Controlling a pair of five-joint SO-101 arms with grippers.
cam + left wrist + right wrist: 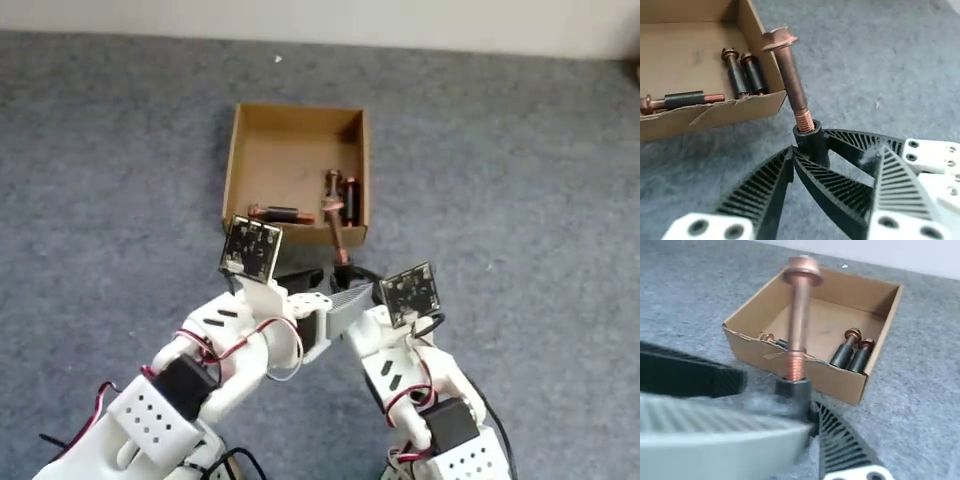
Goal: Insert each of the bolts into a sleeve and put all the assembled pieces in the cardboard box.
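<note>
Calling this the insertion step: the bolt [790,75] stands with only its threaded tip in the mouth of the black sleeve [810,142], head up, shank bare. We read the right gripper [807,412] as pinched on the sleeve, both its fingers meeting there. The left gripper [837,155] looks spread, with one finger [765,195] just beside the sleeve and the other well off to the far side. Nothing grips the bolt itself.

Key relation: the bolt's long axis runs near upright, leaning a little toward the cardboard box [231,170], with the sleeve bore directly under it. We judge the next move is a press or grab from above along that axis. The left gripper, free and close, is the one for it. The lean is the risk, as a sideways nudge could tip the bolt out.

The box sits just beyond both grippers on the grey carpet [520,180]. Inside are three assembled pieces [737,80], one along the near wall and two side by side by a side wall.

Hidden: the sleeve's lower half is behind the fingers, so we can't read thread depth. In the high view the wrists and camera boards [250,247] cover the grip. Fingers of both arms overlap in the left wrist view, so which arm each belongs to is partly our guess.
</note>
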